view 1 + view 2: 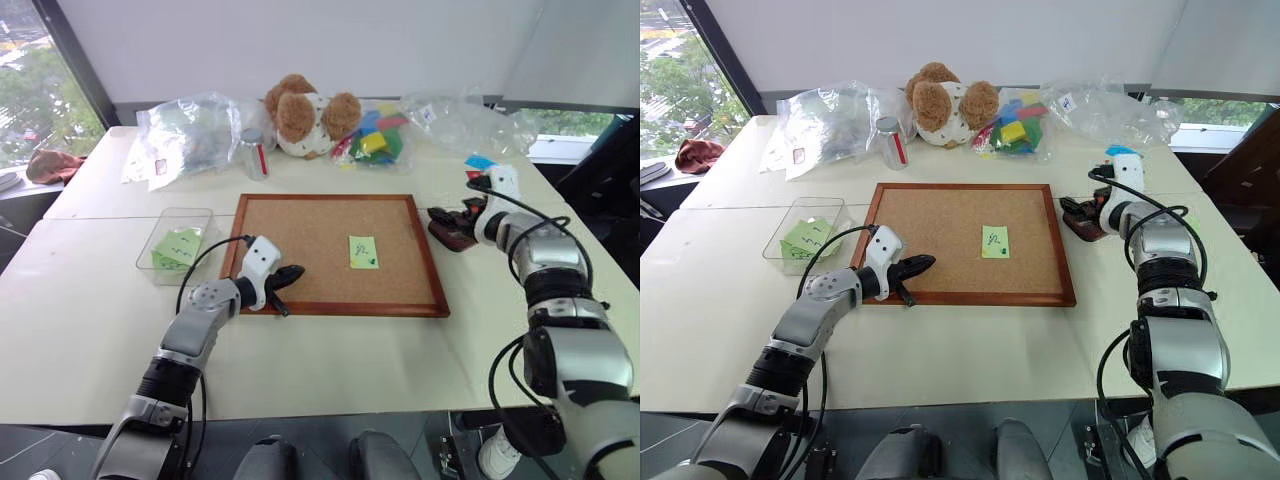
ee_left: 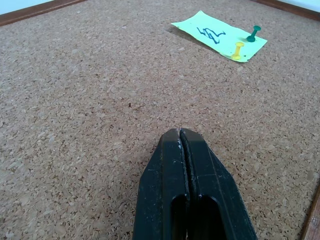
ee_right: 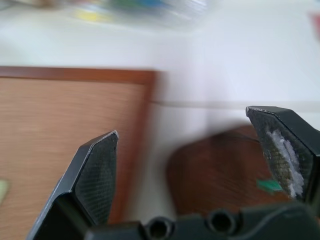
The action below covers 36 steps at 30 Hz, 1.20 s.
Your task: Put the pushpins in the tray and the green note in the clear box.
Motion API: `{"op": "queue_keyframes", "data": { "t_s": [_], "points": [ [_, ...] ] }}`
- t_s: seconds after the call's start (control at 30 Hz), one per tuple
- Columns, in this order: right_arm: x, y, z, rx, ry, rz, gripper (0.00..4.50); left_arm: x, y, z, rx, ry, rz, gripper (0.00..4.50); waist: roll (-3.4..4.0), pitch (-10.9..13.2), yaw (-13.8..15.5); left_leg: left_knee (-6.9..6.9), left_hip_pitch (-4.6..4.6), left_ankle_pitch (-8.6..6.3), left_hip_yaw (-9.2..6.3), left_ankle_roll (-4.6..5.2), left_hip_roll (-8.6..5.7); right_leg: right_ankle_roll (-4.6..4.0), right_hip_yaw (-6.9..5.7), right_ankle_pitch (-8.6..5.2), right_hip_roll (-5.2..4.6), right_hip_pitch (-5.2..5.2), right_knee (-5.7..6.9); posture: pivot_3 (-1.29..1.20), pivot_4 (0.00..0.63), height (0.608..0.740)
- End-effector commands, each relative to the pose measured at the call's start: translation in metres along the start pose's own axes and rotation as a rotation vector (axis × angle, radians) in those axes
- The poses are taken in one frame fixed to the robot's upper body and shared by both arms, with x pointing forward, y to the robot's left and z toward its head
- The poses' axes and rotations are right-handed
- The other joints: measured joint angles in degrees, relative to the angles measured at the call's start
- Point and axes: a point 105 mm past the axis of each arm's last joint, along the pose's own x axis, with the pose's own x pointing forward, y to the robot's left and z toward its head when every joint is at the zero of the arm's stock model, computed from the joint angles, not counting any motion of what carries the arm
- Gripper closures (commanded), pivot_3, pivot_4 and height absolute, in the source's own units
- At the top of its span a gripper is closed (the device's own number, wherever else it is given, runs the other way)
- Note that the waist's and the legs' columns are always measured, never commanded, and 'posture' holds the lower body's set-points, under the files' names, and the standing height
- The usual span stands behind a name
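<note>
Corkboard (image 1: 335, 252): sits mid-tabletop (image 1: 330, 355), wood frame, mostly bare cork.
Note (image 1: 363, 251): light green with a dark scribble, lying on the right half of the corkboard. Left wrist view shows a green pin (image 2: 254, 34) and a yellow pin (image 2: 238, 50) stuck in at one end of it.
Box (image 1: 178, 244): clear, just left of the corkboard, got a couple of green notes in it already.
Tray (image 1: 452, 226): small dark one just off the corkboard's right edge. Right wrist view shows something green (image 3: 270, 186) in it, too blurry to call.
Left end effector (image 1: 284, 284): fingers pressed together, nothing in them, over the cork by the near-left corner.
Right end effector (image 3: 197, 150): spread wide, holding nothing, right above the tray.
Back of tabletop: teddy bear (image 1: 306, 115) plus some plastic bags (image 1: 195, 130).
</note>
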Motion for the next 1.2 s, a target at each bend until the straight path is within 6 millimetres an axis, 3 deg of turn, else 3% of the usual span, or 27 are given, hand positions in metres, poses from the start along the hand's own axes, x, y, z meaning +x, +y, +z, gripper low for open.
{"op": "queue_keyframes", "data": {
  "t_s": [0.03, 0.1, 0.17, 0.27, 0.47, 0.67, 0.77, 0.93, 0.97, 1.07, 1.2],
  "points": [
    [-0.011, 0.046, 0.024, -0.067, -0.058, 0.148, 0.04, -0.004, 0.001, -0.025, -0.035, 0.082, 0.013, 4.50, 0.00, 0.00, 0.06, 0.01, 0.00, -0.01, 0.00, 0.01, 0.00, 0.00, 0.00, 0.00, 0.00, 0.00, 0.00, 0.00, 0.150, 0.740],
    [-0.018, 0.076, 0.019, -0.094, -0.055, 0.228, 0.04, -0.003, 0.001, -0.024, -0.035, 0.080, 0.012, 4.50, 0.00, 0.00, 0.12, 0.03, 0.00, -0.04, 0.01, 0.06, 0.00, 0.00, 0.01, 0.00, 0.00, 0.00, 0.00, 0.00, 0.150, 0.740],
    [-0.022, 0.091, 0.015, -0.106, -0.045, 0.261, 0.04, -0.003, 0.001, -0.024, -0.034, 0.079, 0.011, 4.50, 0.01, -0.01, 0.05, 0.05, 0.00, -0.08, 0.01, 0.13, 0.00, 0.00, 0.02, 0.00, 0.00, 0.01, 0.00, 0.00, 0.150, 0.740],
    [-0.023, 0.107, -0.002, -0.128, -0.007, 0.280, 0.82, -0.002, 0.001, -0.024, -0.031, 0.079, 0.007, 4.50, 0.00, -0.01, 0.15, 0.08, 0.01, -0.10, 0.00, 0.17, 0.00, 0.00, 0.01, 0.00, 0.00, 0.01, 0.02, 0.00, 0.150, 0.740],
    [-0.020, 0.122, -0.018, -0.141, 0.019, 0.299, 0.82, -0.003, 0.001, -0.024, -0.029, 0.080, 0.004, 4.50, 0.00, -0.01, 0.11, 0.07, 0.01, -0.09, 0.00, 0.15, 0.00, 0.00, 0.00, 0.00, 0.00, 0.01, 0.01, 0.00, 0.150, 0.740],
    [-0.012, 0.123, -0.032, -0.134, 0.044, 0.298, 0.82, -0.004, 0.001, -0.024, -0.028, 0.081, 0.006, 4.50, 0.00, -0.01, 0.12, 0.07, 0.01, -0.08, 0.00, 0.14, 0.00, 0.00, 0.00, 0.00, 0.00, 0.01, 0.00, 0.00, 0.150, 0.740],
    [-0.009, 0.124, -0.034, -0.127, 0.046, 0.305, 1.66, -0.004, 0.001, -0.025, -0.028, 0.082, 0.008, 4.50, 0.00, -0.01, 0.11, 0.07, 0.01, -0.07, 0.00, 0.13, 0.00, 0.00, -0.01, 0.00, 0.00, 0.01, 0.00, 0.00, 0.150, 0.740],
    [-0.006, 0.124, -0.041, -0.123, 0.063, 0.309, 4.18, -0.005, 0.001, -0.025, -0.029, 0.080, 0.013, 4.50, 0.00, -0.01, 0.06, 0.07, 0.01, -0.08, 0.00, 0.13, 0.00, 0.00, 0.00, 0.00, 0.00, 0.01, 0.00, 0.00, 0.150, 0.740],
    [-0.006, 0.124, -0.042, -0.125, 0.066, 0.309, 4.45, -0.005, 0.001, -0.025, -0.028, 0.080, 0.013, 4.50, 0.00, -0.01, 0.05, 0.07, 0.01, -0.07, 0.00, 0.13, 0.00, 0.00, -0.01, 0.00, 0.00, 0.01, 0.00, 0.00, 0.150, 0.740],
    [-0.007, 0.124, -0.041, -0.127, 0.064, 0.309, 4.45, -0.005, 0.000, -0.025, -0.029, 0.080, 0.014, 4.50, 0.00, -0.01, 0.03, 0.07, 0.01, -0.07, 0.00, 0.13, 0.00, 0.00, -0.01, 0.00, 0.00, 0.01, 0.00, 0.00, 0.150, 0.740],
    [-0.012, 0.120, -0.024, -0.138, 0.022, 0.301, 4.45, -0.005, 0.000, -0.026, -0.032, 0.082, 0.011, 4.50, 0.00, -0.01, 0.05, 0.07, 0.01, -0.08, 0.00, 0.13, 0.00, 0.00, 0.00, 0.00, 0.00, 0.01, 0.00, 0.00, 0.150, 0.740]
  ]
}}
